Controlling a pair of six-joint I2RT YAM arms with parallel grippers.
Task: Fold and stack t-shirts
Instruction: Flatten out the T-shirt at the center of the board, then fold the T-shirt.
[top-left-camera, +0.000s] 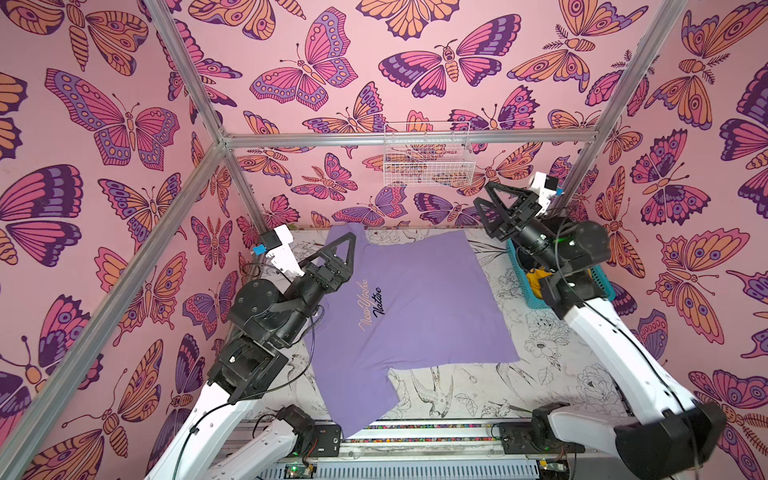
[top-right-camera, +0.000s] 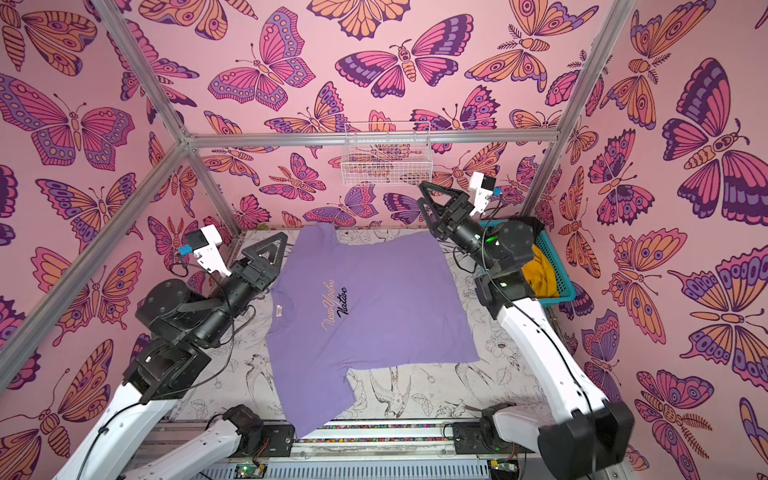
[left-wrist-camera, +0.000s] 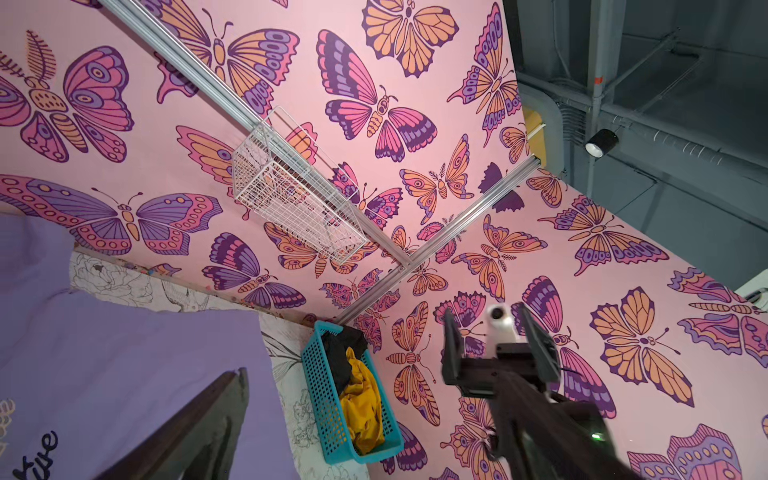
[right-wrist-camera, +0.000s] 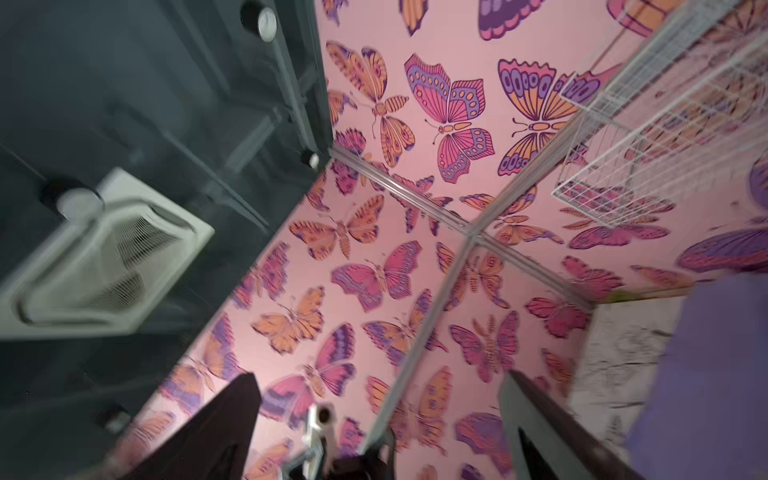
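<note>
A lavender t-shirt (top-left-camera: 411, 307) (top-right-camera: 365, 316) lies spread flat on the table, chest print up, white neck label (top-right-camera: 279, 310) at its left side. A yellow t-shirt (top-right-camera: 540, 274) (left-wrist-camera: 361, 407) and a black t-shirt (left-wrist-camera: 336, 353) sit crumpled in the teal basket (top-right-camera: 561, 286) (left-wrist-camera: 328, 399) at the far right. My left gripper (top-left-camera: 347, 249) (top-right-camera: 270, 251) hovers open above the lavender shirt's far left shoulder, holding nothing; both of its fingers (left-wrist-camera: 216, 407) show in the left wrist view. My right gripper (top-left-camera: 484, 195) (top-right-camera: 422, 193) (right-wrist-camera: 378, 390) is raised over the far right corner, open and empty.
A white wire basket (top-left-camera: 428, 153) hangs on the back wall just above my right gripper. Aluminium frame posts (top-left-camera: 245, 187) stand at the far corners. The table (top-left-camera: 540, 386) has a sketch-print cover. The lavender shirt's near sleeve (top-left-camera: 365, 411) reaches the front rail.
</note>
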